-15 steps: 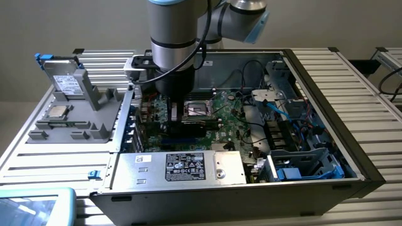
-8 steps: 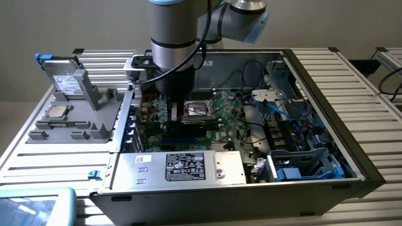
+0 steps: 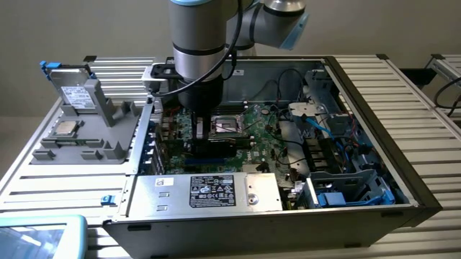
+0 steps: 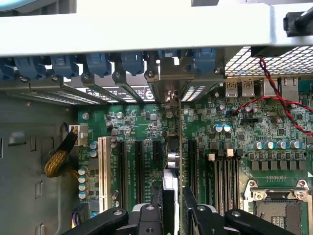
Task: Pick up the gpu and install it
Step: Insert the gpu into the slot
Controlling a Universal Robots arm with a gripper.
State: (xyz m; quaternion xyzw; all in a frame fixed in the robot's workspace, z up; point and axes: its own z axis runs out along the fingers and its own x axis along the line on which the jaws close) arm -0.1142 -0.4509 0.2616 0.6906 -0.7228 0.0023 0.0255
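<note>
My gripper (image 4: 173, 200) is low inside the open computer case (image 3: 374, 108), over the expansion slots of the green motherboard (image 4: 142, 122). Its two black fingers (image 4: 146, 218) are shut on the gpu (image 4: 179, 142), which stands upright and edge-on between them. The card runs in line with the black slots (image 4: 138, 166), and its metal bracket end (image 4: 169, 93) reaches the case's rear wall below the blue clips (image 4: 132, 62). Whether its lower edge sits in a slot I cannot tell. In the exterior view the gripper (image 3: 196, 129) hangs just left of the CPU socket (image 3: 226, 125).
A white slot (image 4: 103, 166) and a yellow braided cable (image 4: 58, 156) lie beside the card. Red and black wires (image 4: 279, 98) cross near the rear ports. The power supply (image 3: 209, 191) and drive cage (image 3: 353, 189) fill the case's front. A grey fixture (image 3: 86, 124) stands outside, at the exterior view's left.
</note>
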